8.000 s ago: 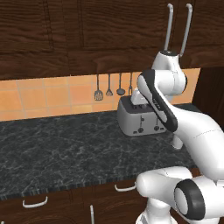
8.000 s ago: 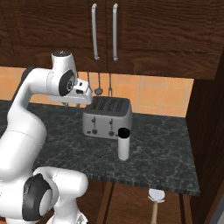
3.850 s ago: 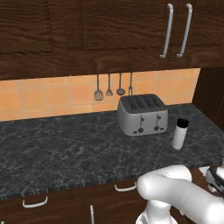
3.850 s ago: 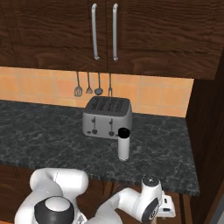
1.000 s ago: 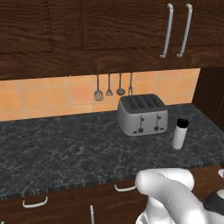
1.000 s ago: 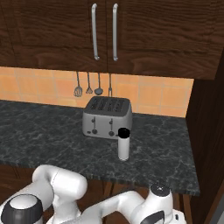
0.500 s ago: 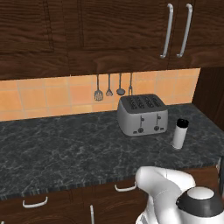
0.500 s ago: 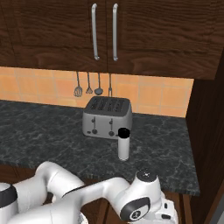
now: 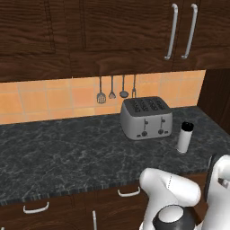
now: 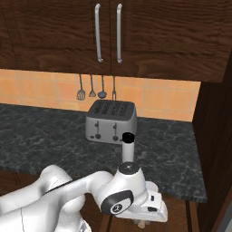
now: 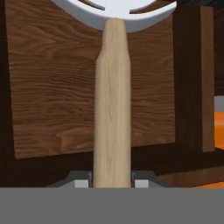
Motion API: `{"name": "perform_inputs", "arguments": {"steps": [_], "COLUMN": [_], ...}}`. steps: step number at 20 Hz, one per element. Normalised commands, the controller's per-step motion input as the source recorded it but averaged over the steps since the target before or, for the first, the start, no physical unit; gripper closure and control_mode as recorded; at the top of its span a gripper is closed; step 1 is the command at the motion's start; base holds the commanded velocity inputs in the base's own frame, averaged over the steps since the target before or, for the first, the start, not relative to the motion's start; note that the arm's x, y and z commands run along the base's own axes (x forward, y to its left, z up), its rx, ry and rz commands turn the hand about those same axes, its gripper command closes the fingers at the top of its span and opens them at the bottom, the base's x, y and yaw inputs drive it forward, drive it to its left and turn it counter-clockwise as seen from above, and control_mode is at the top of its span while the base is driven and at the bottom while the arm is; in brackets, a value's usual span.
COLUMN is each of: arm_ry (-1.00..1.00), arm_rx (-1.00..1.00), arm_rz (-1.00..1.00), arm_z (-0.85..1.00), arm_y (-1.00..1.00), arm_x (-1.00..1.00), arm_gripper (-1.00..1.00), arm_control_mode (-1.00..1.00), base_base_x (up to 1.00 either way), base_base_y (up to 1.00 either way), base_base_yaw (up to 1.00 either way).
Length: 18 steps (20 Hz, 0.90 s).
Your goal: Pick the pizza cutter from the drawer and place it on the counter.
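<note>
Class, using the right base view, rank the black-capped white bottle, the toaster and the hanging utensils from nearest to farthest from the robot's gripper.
Gripper low, below the counter edge.
1. Bottle, just above it near the counter front.
2. Toaster, behind, slightly left.
3. Hanging utensils, on the tiled wall.

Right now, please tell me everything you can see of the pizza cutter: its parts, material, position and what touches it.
The pizza cutter has a long light-tan handle that looks like wood, narrowing slightly toward a whitish-silver wheel with cut-out openings; only the wheel's lower part shows at the top of the hand view. The handle runs straight up that view. Its lower end sits between the two grey fingertips of the gripper, which appear closed against it. Behind it lies brown wood-grain panelling; whether the cutter touches that cannot be told.
</note>
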Motion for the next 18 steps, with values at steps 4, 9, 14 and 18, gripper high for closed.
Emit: {"name": "perform_inputs", "arguments": {"steps": [4,9,14,18], "arm_ry": [0.00,0.00,0.00,0.00], "arm_rx": [0.02,0.00,0.00,0.00], "arm_rz": [0.08,0.17,0.26,0.26], "arm_z": [0.43,0.37,0.11,0.00], "arm_y": [0.22,0.51,0.73,0.92], "arm_x": [0.53,0.58,0.66,0.81], "arm_gripper": [1.00,1.00,1.00,1.00], "arm_control_mode": [-1.00,-1.00,-1.00,-1.00], "base_base_x": [0.00,0.00,0.00,0.00], "base_base_y": [0.00,0.00,0.00,0.00], "base_base_yaw": [0.00,0.00,0.00,0.00]}}
